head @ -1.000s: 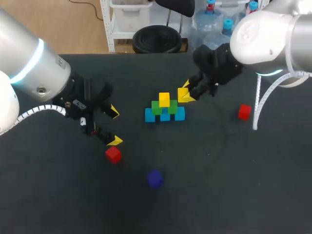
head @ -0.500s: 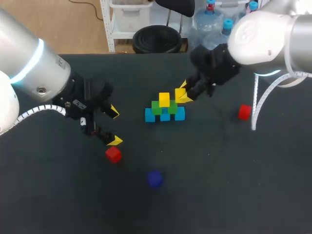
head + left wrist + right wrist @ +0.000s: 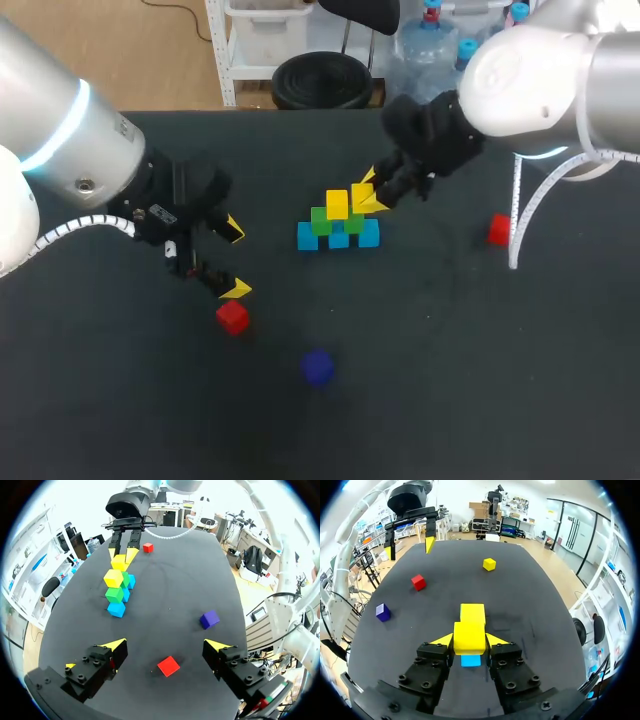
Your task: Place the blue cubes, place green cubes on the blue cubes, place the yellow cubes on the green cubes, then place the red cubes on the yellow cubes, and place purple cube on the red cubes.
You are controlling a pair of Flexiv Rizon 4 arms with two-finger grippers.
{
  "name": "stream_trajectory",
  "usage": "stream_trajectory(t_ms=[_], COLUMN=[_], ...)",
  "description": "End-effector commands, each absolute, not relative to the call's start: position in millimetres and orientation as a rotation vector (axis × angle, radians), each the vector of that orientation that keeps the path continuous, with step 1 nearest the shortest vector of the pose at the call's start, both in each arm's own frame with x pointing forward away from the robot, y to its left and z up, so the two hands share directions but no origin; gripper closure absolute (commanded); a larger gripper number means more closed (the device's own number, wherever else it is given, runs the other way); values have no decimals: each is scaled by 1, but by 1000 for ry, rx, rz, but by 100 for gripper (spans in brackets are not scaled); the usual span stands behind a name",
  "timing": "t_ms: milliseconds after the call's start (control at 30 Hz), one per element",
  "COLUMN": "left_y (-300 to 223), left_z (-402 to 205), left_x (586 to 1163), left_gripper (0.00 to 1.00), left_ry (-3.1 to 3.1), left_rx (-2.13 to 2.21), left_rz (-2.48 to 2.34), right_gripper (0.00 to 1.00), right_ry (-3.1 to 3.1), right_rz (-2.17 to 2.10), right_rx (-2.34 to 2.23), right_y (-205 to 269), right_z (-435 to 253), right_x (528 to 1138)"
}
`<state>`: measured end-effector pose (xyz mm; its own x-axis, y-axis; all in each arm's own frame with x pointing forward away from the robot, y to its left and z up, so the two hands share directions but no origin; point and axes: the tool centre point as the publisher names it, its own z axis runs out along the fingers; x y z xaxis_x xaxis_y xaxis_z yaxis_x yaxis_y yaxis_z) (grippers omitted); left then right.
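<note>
Fingers of the right gripper (image 3: 368, 196) pinch a yellow cube (image 3: 469, 637) from both sides, holding it at one o'clock of the pile (image 3: 338, 238) of blue, green and yellow cubes. Left gripper (image 3: 235, 259) hangs spread wide, with a red cube (image 3: 232, 317) lying untouched at its six o'clock

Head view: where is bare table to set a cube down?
Bare table lies between the cube stack and the right red cube, and right of the purple cube. Crowded: the stack, where the right gripper holds a yellow cube, and the left gripper by the left red cube.
</note>
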<state>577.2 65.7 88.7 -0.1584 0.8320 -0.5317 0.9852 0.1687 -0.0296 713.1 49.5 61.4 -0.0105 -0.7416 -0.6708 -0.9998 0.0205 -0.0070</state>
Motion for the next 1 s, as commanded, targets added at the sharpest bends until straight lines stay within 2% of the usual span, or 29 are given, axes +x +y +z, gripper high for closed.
stream_trajectory(t_ms=[33, 1000], left_y=[67, 67], left_z=[88, 88], left_x=[578, 578], left_gripper=[0, 0], left_ry=[2051, 2051], left_rx=[1723, 1723], left_rz=[-534, -534], right_gripper=[100, 100], right_ry=[1804, 1807], right_rz=[675, 682], right_rx=[-1773, -1766], right_y=[52, 52], right_z=[61, 57], right_x=[714, 716])
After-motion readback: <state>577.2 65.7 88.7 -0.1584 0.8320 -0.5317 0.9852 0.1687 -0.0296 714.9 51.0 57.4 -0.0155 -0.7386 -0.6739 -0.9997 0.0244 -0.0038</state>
